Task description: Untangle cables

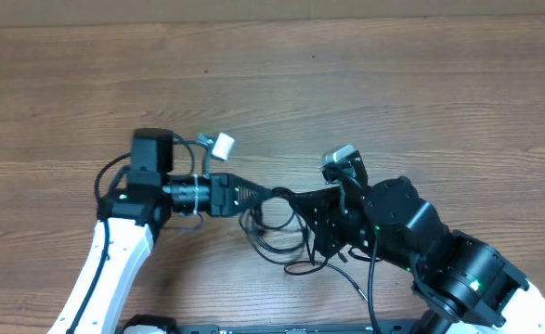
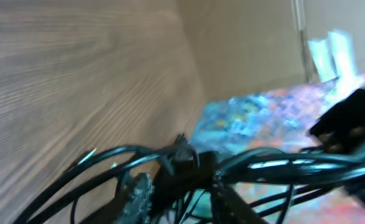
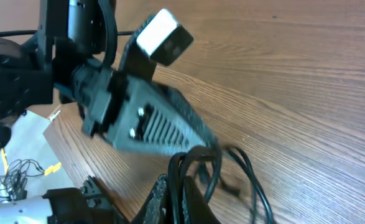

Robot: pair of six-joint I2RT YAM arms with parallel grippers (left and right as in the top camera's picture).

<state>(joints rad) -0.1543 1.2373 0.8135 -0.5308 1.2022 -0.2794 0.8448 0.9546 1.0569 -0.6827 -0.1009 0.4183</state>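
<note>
My right gripper clamps and my left gripper (image 1: 274, 193) is closing on one tangle of thin black cables (image 1: 274, 232) above the brown wooden tabletop (image 1: 393, 83).
Overhead: the left gripper reaches in from the tangle's left, still closing at its top edge. The right gripper, closed, meets it from the right, and loose loops hang in the air below. Left wrist: blurred strands cross beside my ridged finger pad (image 2: 135, 194). Right wrist: strands rise between my nearly touching right fingers (image 3: 162, 194).

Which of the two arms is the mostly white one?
The left arm, entering from the bottom left: its long link is white. The right arm, gripping the cables, looks nearly all black.
</note>
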